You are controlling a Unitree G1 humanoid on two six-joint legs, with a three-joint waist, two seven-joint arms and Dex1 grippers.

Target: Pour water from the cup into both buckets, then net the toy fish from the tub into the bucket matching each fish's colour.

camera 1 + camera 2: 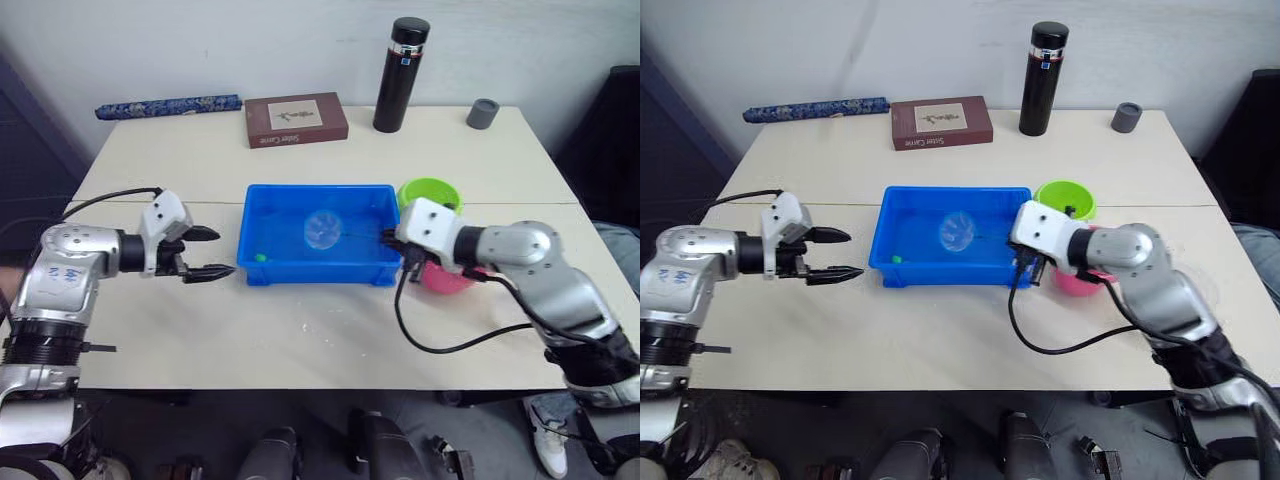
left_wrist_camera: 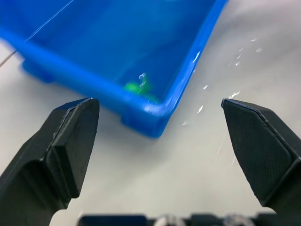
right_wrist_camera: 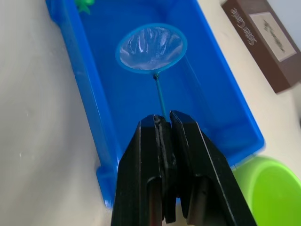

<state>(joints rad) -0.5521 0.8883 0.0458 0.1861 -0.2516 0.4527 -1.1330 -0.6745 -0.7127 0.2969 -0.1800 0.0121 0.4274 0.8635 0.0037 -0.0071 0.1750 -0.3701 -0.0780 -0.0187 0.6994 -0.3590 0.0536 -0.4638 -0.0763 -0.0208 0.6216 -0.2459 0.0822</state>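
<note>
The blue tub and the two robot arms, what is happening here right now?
The robot is netting toy fish. Its right hand is shut on the thin handle of the net, whose hoop is over the middle of the blue tub. One green fish lies in the tub's corner nearest the left arm. The left hand is open and empty, just beside that end of the tub. The green bucket and the pink bucket stand at the tub's other end, behind the right arm.

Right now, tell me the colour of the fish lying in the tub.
Green. The fish lies in a corner of the blue tub, clearest in the left wrist view.
</note>
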